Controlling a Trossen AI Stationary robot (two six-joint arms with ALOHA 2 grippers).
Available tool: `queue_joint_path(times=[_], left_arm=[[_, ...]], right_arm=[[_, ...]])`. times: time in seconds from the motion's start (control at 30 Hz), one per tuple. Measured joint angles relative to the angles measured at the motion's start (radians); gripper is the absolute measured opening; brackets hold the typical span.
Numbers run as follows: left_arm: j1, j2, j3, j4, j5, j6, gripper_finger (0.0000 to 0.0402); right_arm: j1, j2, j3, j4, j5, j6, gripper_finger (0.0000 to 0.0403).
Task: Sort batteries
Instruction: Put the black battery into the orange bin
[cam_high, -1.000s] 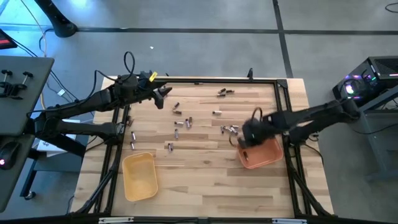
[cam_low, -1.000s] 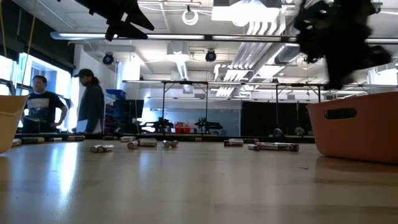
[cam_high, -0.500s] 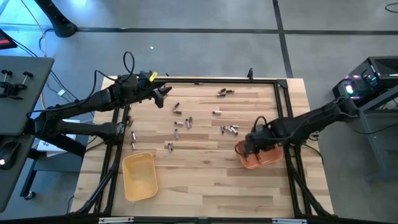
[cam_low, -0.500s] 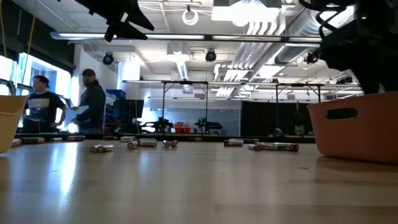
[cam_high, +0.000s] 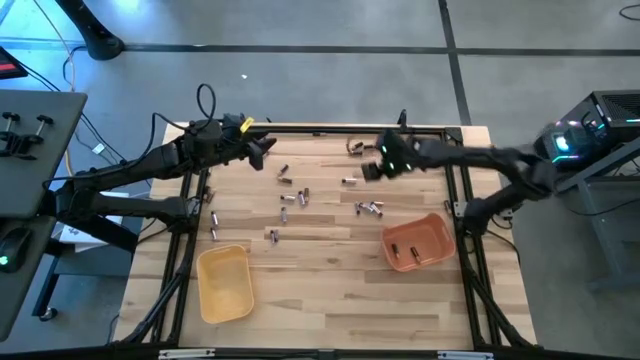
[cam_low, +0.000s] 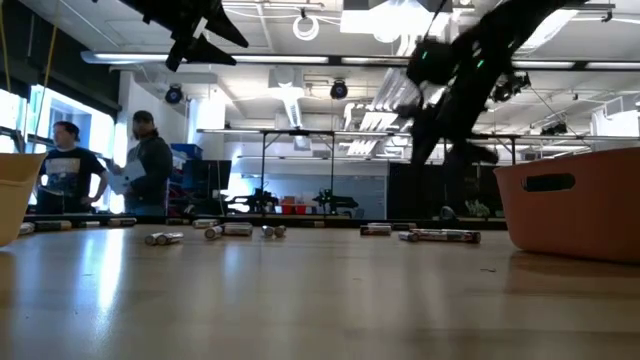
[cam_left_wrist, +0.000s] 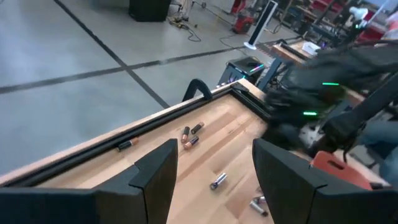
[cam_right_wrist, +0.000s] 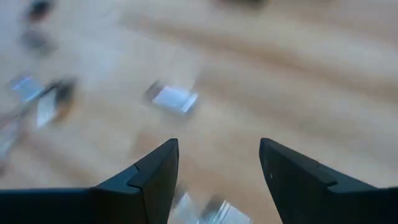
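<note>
Small silvery and dark batteries (cam_high: 290, 195) lie scattered on the wooden table, more of them near the far edge (cam_high: 358, 148) and by the left rail (cam_high: 213, 217). Two batteries (cam_high: 405, 251) lie in the orange tray (cam_high: 432, 232). The yellow tray (cam_high: 224, 283) stands at the near left. My right gripper (cam_high: 372, 170) hangs open above the far middle of the table, over loose batteries (cam_right_wrist: 174, 98). Open as well, my left gripper (cam_high: 262, 152) hovers high at the far left, with nothing between its fingers (cam_left_wrist: 155, 171).
A black frame rail (cam_high: 330, 129) runs around the table's edges. In the low view the orange tray (cam_low: 570, 200) stands close on the right and the yellow tray's corner (cam_low: 15, 195) on the left. People stand in the room beyond the table (cam_low: 140, 165).
My right gripper dipped into the orange tray, then rose out of it. It has swung toward the table's far edge and to the left, and is now above the loose batteries. The orange tray has stayed in place, with two batteries now showing in it.
</note>
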Motion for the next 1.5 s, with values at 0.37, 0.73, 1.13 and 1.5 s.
queue_joint_path(times=[0.37, 0.73, 1.13, 1.5], left_arm=[[0.0, 0.001, 0.0, 0.006, 0.016, -0.194, 0.02], [-0.001, 0.001, 0.0, 0.006, 0.068, -0.188, 0.02], [-0.001, 0.001, 0.0, -0.019, 0.068, -0.153, 0.02], [-0.001, 0.001, 0.0, -0.034, 0.068, -0.165, 0.02]], right_arm=[[-0.3, 0.457, 0.463, -0.079, 0.037, -0.007, 0.022], [-0.243, 0.657, 0.708, -0.336, 0.109, -0.152, 0.022], [-0.29, 0.615, 0.708, -0.446, 0.044, -0.636, 0.022], [-0.276, 0.65, 0.708, -0.446, 0.028, -1.05, 0.022]])
